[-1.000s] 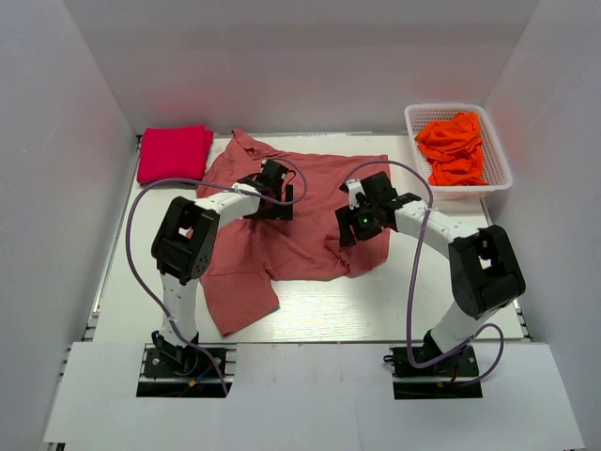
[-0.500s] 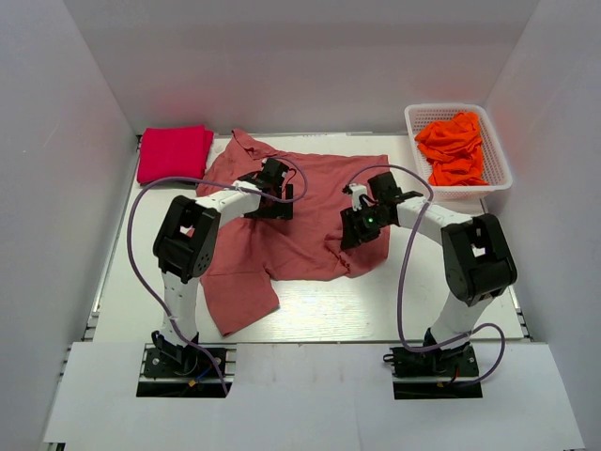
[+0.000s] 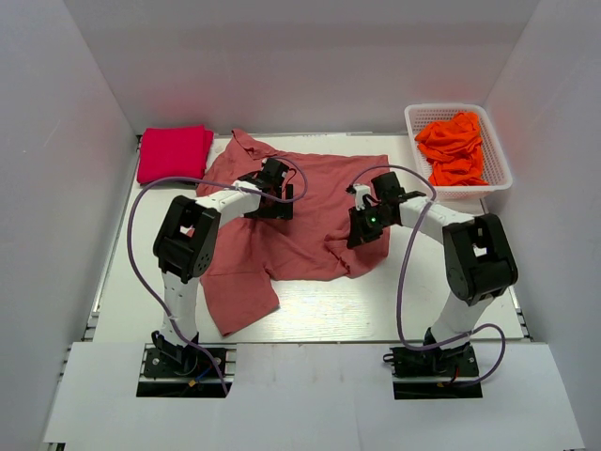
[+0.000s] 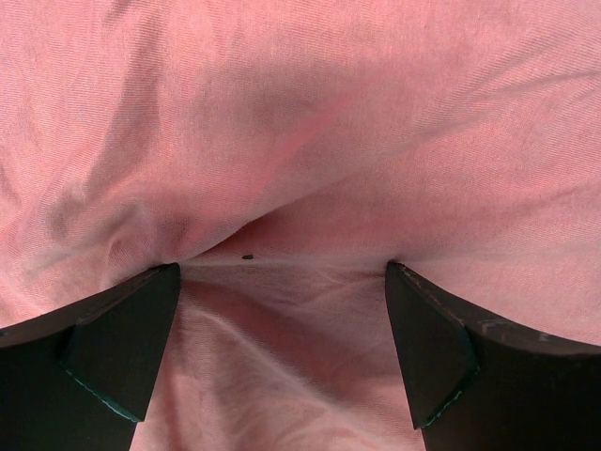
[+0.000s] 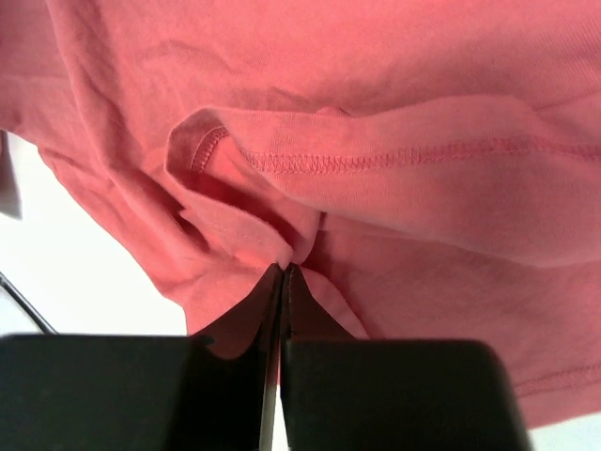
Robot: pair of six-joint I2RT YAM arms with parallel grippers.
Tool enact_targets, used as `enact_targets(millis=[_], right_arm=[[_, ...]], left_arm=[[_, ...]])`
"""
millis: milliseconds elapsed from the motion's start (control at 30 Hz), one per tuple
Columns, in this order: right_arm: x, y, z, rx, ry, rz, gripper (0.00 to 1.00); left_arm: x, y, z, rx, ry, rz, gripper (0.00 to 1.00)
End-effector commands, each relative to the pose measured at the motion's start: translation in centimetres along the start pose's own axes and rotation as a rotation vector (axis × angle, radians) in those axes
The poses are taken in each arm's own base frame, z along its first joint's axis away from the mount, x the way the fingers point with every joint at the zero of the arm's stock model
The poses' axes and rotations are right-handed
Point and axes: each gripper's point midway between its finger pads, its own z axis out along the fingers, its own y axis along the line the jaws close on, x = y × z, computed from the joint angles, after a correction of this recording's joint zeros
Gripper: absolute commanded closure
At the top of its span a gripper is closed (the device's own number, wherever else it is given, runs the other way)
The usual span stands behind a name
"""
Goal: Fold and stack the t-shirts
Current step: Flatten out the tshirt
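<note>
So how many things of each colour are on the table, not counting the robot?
Salmon-pink shirt: 1
Crimson-pink shirt: 1
Orange shirt pile: 1 (can't tell how many shirts are in it)
White basket: 1
Total: 4

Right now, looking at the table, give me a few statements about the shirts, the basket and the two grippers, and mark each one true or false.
1. The salmon-pink shirt lies spread out on the table, not yet folded. True.
2. The right gripper is open. False: its jaws are shut, pinching a fold of the salmon-pink shirt.
3. The left gripper is open over the salmon-pink shirt. True.
4. The crimson shirt lies folded at the table's far left corner. True.
5. The white basket holds the crimson shirt. False: it holds the orange shirts.
</note>
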Motion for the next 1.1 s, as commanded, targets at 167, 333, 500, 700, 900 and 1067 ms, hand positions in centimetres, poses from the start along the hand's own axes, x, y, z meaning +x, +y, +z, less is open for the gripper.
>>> enact_targets(millis=[167,333,500,700,900,1067], right_arm=[[1.0,0.2,-3.1,0.105,-0.001,0.071,1.00],[4.7,0.6,-5.5,0.208,0.047,0.229,1.00],[9.3,0.0,-7.0,0.347,0.120,0.398,1.00],[13.0,0.3,-8.3,0.454,0.109,0.609,1.00],[17.7,-0.1,-9.3,0.618,0.060,0.895,1.00],[19.4,2.0,-7.7,0.485,0.063,0.964,0.88]], left_arm=[[4.7,1.7,2.2,-0.061,0.146,0.027,0.00],[4.4,1.6,1.9,-0.058,0.138,0.025,0.00],[4.3,1.3,1.6,-0.034,0.127,0.020,0.00],[4.3,1.3,1.5,-0.031,0.118,0.018,0.00],[4.7,1.0,1.3,-0.026,0.118,0.026,0.00],[4.4,1.0,1.1,-0.023,0.110,0.024,0.00]])
